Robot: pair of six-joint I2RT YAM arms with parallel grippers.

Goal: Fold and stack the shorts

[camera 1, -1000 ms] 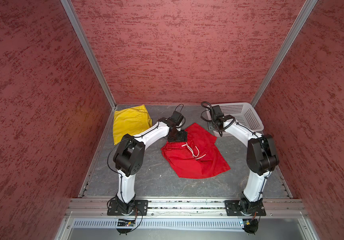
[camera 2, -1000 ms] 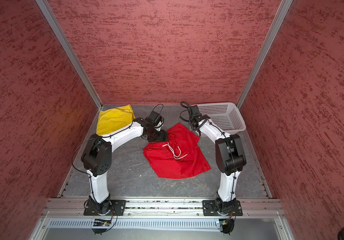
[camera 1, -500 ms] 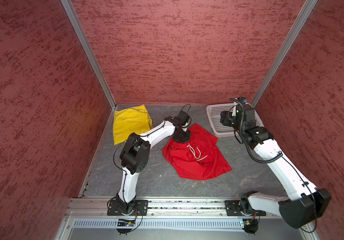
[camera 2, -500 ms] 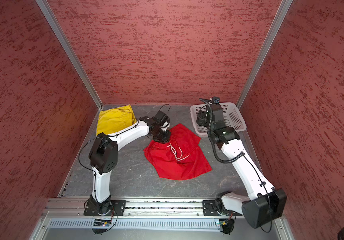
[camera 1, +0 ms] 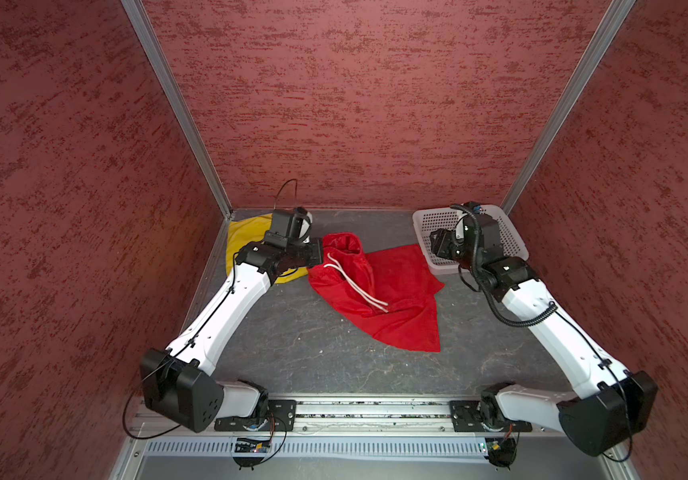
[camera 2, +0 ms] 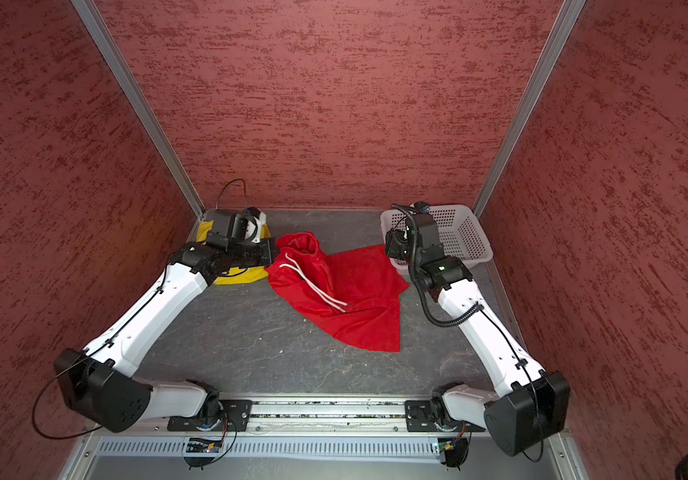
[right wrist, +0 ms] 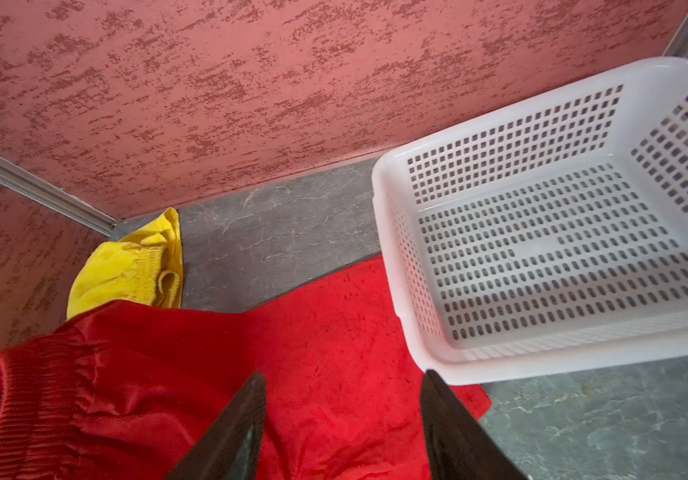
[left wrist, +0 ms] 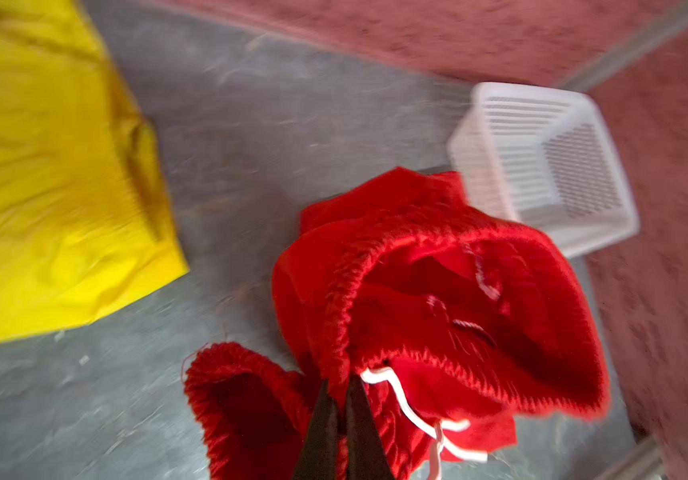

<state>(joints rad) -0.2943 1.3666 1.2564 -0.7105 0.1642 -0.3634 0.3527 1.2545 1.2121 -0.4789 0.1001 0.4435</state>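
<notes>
— Where does your left claw sit?
— Pressed together on the elastic waistband of the red shorts, which bunch up just ahead of it. The yellow shorts lie flat, off to its side.
— And your right claw?
— Spread, hovering over the red cloth, pinching nothing. The white basket sits just beside it.

1. The bright red cloth shorts are one solid red, with a white cord drawstring.
2. The plain yellow cloth shorts are an even, strong yellow.
3. The white perforated plastic basket is white throughout, gridded with small holes.
4. The grey stone-look desk shows pale veins.
5. The brick-red textured walls carry darker streaks.
</notes>
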